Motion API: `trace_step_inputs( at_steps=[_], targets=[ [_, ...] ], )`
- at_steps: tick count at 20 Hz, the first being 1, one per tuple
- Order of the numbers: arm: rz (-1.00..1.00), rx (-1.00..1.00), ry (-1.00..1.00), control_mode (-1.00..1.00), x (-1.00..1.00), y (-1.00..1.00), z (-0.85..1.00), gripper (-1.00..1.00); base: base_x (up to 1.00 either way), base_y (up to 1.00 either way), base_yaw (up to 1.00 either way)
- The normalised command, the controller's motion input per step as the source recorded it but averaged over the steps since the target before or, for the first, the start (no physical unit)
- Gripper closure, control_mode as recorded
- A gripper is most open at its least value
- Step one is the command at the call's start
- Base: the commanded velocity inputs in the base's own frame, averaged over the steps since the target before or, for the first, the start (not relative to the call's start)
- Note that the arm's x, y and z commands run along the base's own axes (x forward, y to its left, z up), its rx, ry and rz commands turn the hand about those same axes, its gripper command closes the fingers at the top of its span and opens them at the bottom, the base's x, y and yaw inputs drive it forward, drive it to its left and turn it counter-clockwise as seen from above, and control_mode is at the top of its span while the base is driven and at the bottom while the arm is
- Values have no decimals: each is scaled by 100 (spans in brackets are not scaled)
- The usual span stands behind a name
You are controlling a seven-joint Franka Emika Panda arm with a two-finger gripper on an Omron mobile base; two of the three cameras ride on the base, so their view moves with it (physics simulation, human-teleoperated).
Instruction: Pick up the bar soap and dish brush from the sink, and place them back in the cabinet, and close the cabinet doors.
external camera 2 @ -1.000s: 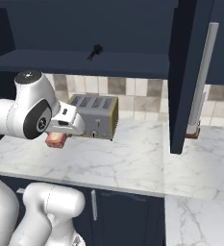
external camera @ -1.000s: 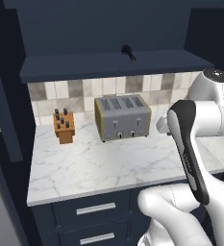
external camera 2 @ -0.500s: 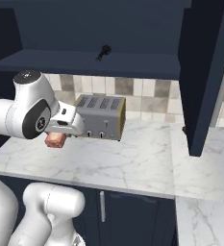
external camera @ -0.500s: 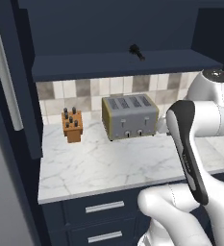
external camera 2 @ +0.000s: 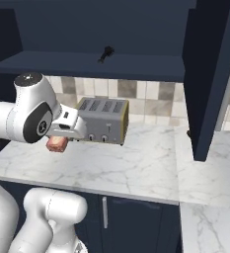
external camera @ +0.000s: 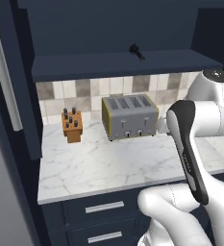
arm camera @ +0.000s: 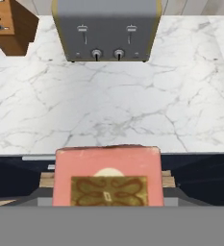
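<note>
The tool (external camera 2: 58,143) is clamped on the bar soap (arm camera: 107,176), holding it in the air above the front edge of the marble bench (external camera: 113,166), out in front of the toaster (external camera: 129,116). The dish brush (external camera: 136,52) lies on the shelf (external camera: 108,64) of the open cabinet (external camera 2: 94,29) above the toaster. One cabinet door (external camera: 10,81) stands swung open at the left, the other (external camera 2: 212,74) at the right. A knife block (external camera: 72,125) sits left of the toaster
</note>
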Motion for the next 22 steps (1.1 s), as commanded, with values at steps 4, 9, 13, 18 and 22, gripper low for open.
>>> trace_step_inputs(
  at_steps=[4,9,13,18,22],
  targets=[
    [0,0,0,100,0,0,0,100,11,-16,0],
    [0,0,0,100,0,0,0,100,10,-13,0],
    [0,0,0,100,0,0,0,100,1,-4,0],
    [0,0,0,100,0,0,0,100,1,-6,0],
    [0,0,-1,-100,5,-6,6,100,0,0,0]
  ],
)
